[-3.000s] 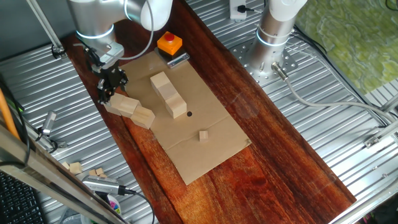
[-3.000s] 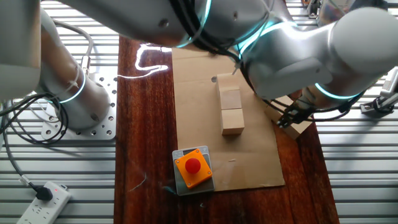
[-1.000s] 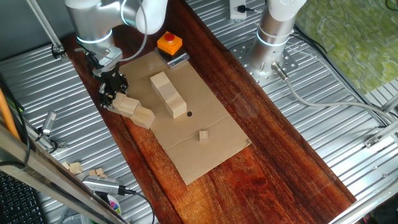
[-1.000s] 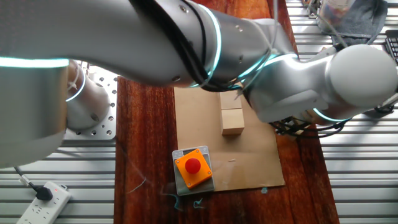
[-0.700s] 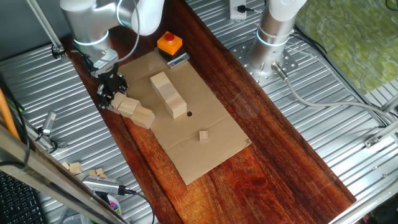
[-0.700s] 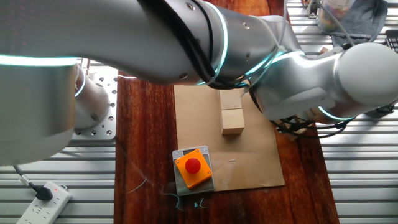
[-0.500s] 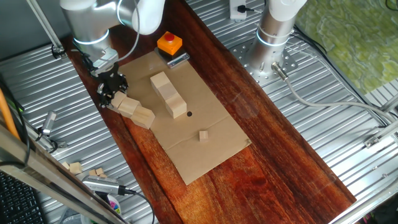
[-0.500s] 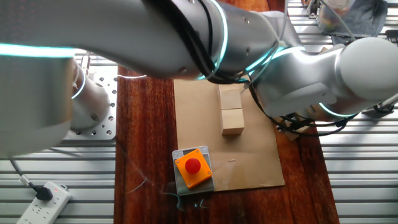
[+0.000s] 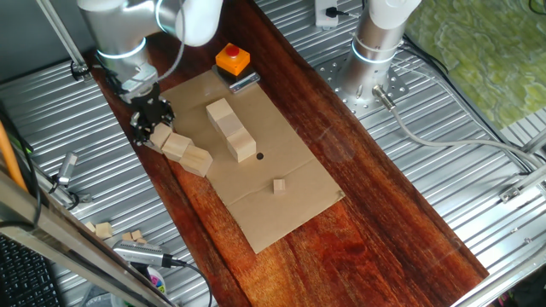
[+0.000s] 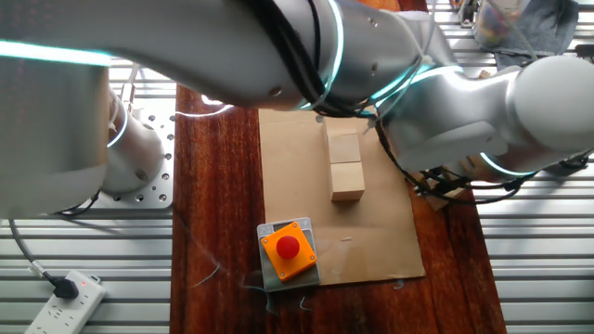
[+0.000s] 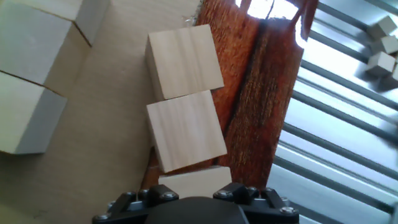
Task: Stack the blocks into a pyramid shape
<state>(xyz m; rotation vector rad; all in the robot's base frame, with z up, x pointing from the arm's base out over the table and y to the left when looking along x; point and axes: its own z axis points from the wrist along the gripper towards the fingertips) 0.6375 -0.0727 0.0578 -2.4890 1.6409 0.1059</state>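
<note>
Wooden blocks [image 11: 186, 130] | touching in a row | just ahead of jaws

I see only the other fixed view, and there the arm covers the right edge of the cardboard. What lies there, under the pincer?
Observer: The hand view shows three loose blocks in one line along the edge of the cardboard.
Operator: Does the pincer hold one of them?
Observer: I cannot tell. In the one fixed view the pincer is low at the end of that line, but its fingers are not clear.
Operator: Is there anything farther along the cardboard?
Observer: Yes. A tiny cube lies alone, beyond the row of blocks.
</note>
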